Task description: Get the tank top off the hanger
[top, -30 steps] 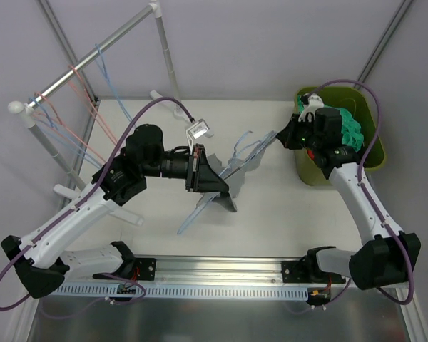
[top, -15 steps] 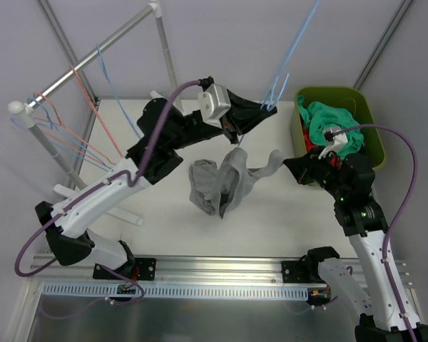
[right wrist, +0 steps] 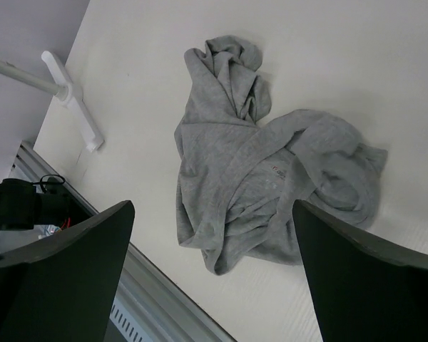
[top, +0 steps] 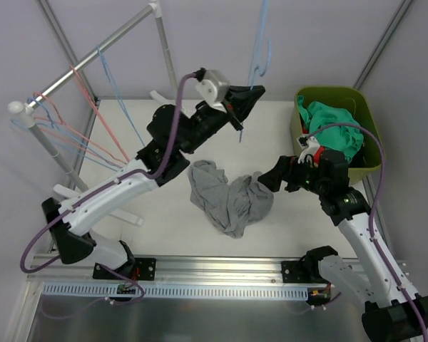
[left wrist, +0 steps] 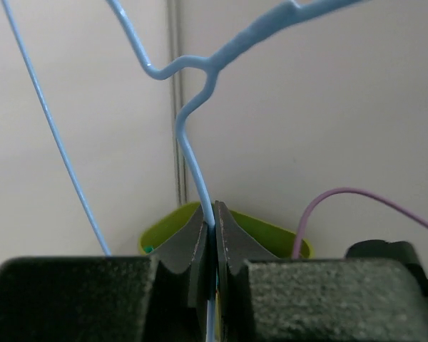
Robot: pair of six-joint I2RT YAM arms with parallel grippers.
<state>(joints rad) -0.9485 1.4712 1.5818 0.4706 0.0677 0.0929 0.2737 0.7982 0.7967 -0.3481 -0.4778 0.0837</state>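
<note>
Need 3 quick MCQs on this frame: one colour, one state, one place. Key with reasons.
1. The hanger held in the left pincer is:
A. pink
B. light blue
C. white

2. The right pincer, near the tank top, is:
A. open, holding nothing
B. shut on the tank top
C. shut on the hanger

3. The tank top lies:
A. threaded on the hanger
B. gripped in the left pincer
C. crumpled on the table

Key:
1 B: the left wrist view shows a light blue wire clamped between the shut fingers.
2 A: the right wrist view shows its fingers spread wide with only the cloth on the table below them.
3 C: the top view shows the grey heap on the table, with the hanger lifted bare above it.
</note>
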